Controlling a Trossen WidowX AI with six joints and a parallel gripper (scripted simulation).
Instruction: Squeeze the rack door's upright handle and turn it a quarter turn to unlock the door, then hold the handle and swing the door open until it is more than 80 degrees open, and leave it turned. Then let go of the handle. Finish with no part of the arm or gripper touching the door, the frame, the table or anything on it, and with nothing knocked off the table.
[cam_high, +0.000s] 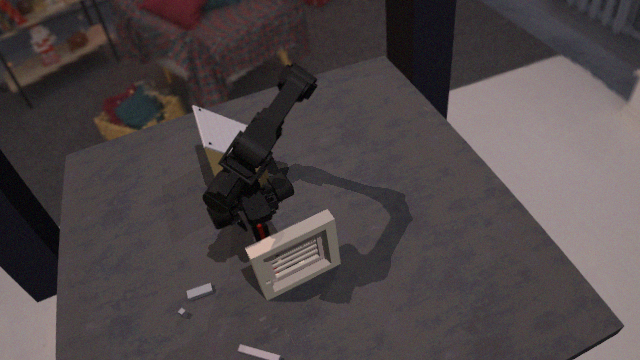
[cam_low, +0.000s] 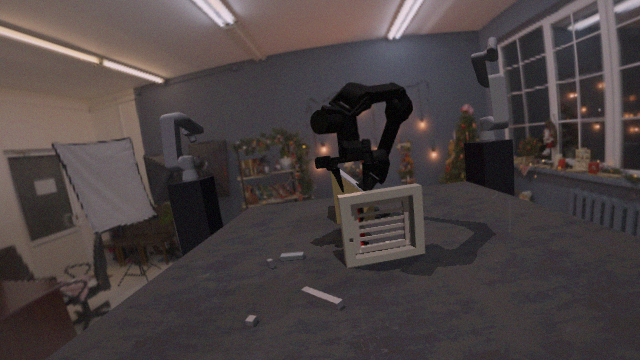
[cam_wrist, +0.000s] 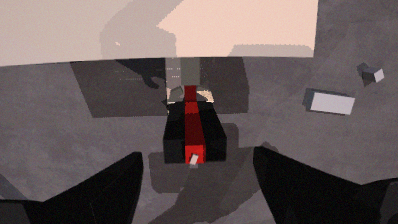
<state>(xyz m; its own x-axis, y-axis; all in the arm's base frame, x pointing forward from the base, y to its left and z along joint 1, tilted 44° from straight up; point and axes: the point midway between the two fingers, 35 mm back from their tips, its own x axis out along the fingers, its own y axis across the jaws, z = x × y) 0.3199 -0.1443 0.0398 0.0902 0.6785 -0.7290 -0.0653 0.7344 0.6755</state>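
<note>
Hovering by the rack door's upright handle (cam_high: 260, 231) (cam_wrist: 195, 135), on the arm side of the pale frame (cam_high: 292, 235) (cam_low: 382, 191) (cam_wrist: 240, 30), the gripper (cam_high: 254, 234) (cam_wrist: 198, 157) stands partly open, holding nothing; an off-center descent could drive a fingertip onto the handle or scrape the frame.

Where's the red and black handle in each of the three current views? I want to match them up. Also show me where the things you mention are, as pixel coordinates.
Top: left of centre, below the arm, at the frame's far side; only its red strip (cam_high: 260, 231) stands out.
Exterior: right of centre, red bits of it (cam_low: 360, 215) seen through the frame's opening.
Wrist: just below centre, between the pincer's fingers, handle (cam_wrist: 195, 131).
Shared landmark: the pale frame (cam_high: 295, 234) (cam_low: 382, 192) (cam_wrist: 240, 30).
</note>
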